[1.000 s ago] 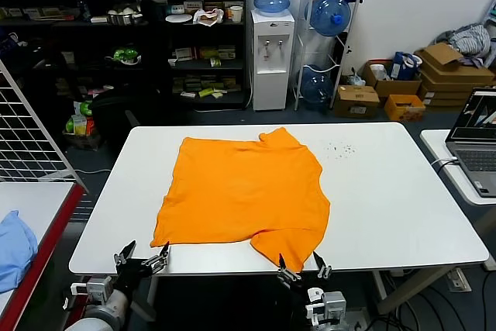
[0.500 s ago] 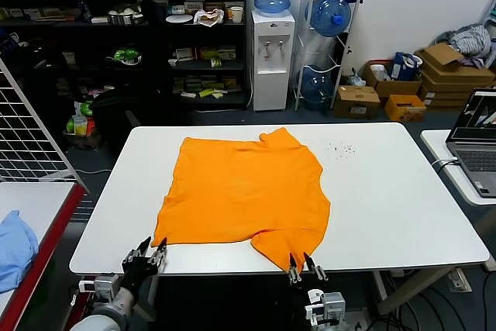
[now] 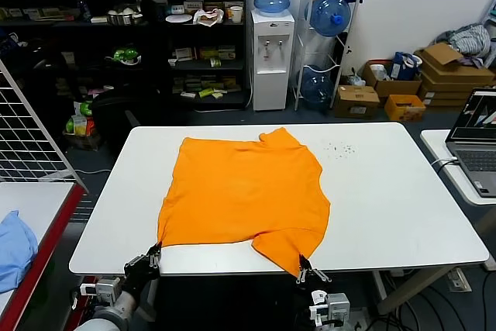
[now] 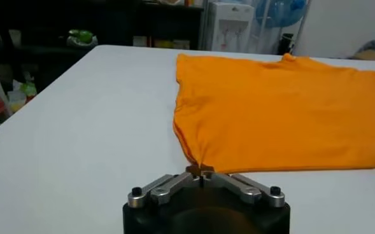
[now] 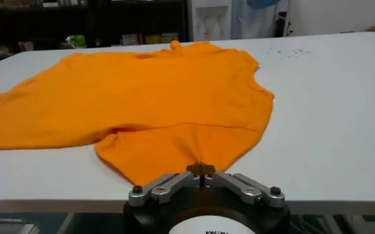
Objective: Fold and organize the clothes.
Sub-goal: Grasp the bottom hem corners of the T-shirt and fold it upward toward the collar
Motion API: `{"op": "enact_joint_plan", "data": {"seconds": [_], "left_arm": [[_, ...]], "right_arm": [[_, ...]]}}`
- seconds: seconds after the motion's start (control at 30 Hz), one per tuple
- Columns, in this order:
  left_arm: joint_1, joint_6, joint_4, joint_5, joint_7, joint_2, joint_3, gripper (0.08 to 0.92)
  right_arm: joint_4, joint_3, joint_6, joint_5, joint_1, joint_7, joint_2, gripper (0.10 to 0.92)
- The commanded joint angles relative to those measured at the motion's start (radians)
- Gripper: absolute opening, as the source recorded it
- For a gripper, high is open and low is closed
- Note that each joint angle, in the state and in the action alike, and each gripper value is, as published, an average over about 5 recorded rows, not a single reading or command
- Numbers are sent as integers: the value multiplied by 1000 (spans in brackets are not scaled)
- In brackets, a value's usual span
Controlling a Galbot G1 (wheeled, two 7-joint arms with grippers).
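Left tool (image 3: 153, 256) is at the near desk edge, jaws pinched closed on the near-left corner of the shirt (image 3: 246, 191); the left wrist view shows the fabric gathered to a point right at the tool (image 4: 200, 176). Right tool (image 3: 304, 267) is also at the near edge, clamped on the tip of the near-right sleeve; in its wrist view the orange cloth (image 5: 155, 114) narrows into the closed tips of the tool (image 5: 202, 170). Both grips sit on the shirt's edge closest to the robot. The shirt lies spread flat and plain side up on the white desk (image 3: 387, 191), left of centre, neck side towards the right, with a second sleeve poking out at the far right; no lettering visible. Small dark specks (image 3: 339, 149) mark the desk just beyond that sleeve. Off the desk: a blue cloth (image 3: 14, 247) on a side surface at far left, a laptop (image 3: 478, 141) at far right, a water dispenser (image 3: 271, 52) and shelves (image 3: 124, 29) behind.
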Motion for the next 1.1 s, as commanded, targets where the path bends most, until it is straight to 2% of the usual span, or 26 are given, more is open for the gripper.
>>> {"op": "enact_joint_plan", "data": {"seconds": [0.03,0.3,0.6,0.8,1.1], "left_arm": [[60,0,-91,-35,-13,17,-31,93],[172,24,-247,-105,-70,37,-33,93],[212,49,-339,-150,-111,42,-32,93],[97,39,-279,-172,-81,55,-46,93],[-176,33,-106,-238,-64,87,25,93]], "right_arm": [[81,9,9,25,-63,5,-55,122],[234,58,53,89,-245,42,-183,122],[303,62,61,108,-269,96,-198,122],[213,67,37,179,-99,130,-227,122],[57,32,-49,320,240,185,-271,122]]}}
